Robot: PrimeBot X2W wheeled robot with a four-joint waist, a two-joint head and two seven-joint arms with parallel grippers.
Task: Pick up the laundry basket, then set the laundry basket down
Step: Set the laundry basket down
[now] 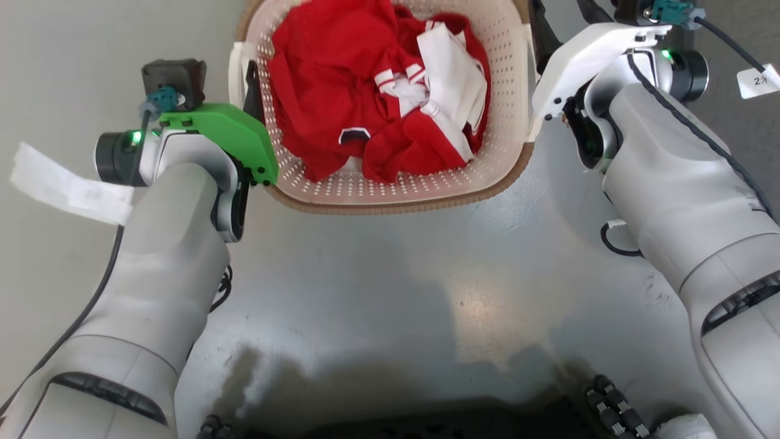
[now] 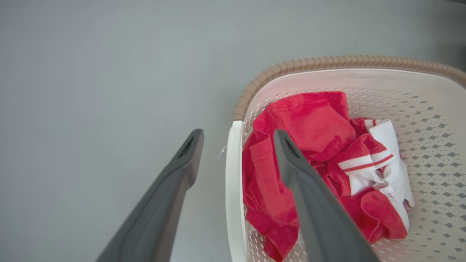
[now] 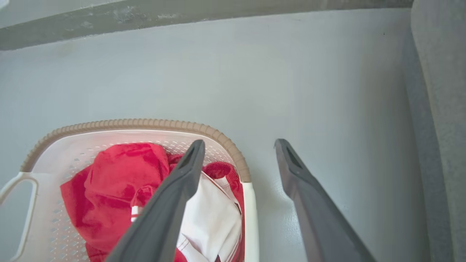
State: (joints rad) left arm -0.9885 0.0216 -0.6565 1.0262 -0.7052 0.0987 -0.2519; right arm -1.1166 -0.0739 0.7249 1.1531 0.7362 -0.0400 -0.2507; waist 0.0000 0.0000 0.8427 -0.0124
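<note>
1 laundry basket (image 1: 396,189), 1 heap of red-and-white clothes (image 1: 329,73) and 2 tools: left tool (image 2: 237,134), right tool (image 3: 239,142)

Basket (image 1: 396,190): cream perforated plastic w/ brown rim, white side handles; upright, red/white clothes (image 1: 329,73) inside, above grey floor (image 1: 390,292).

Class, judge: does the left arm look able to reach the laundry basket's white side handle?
Probably yes: the open left gripper straddles the white handle, one finger outside over the floor, one inside above the red clothing, the handle between.
</note>
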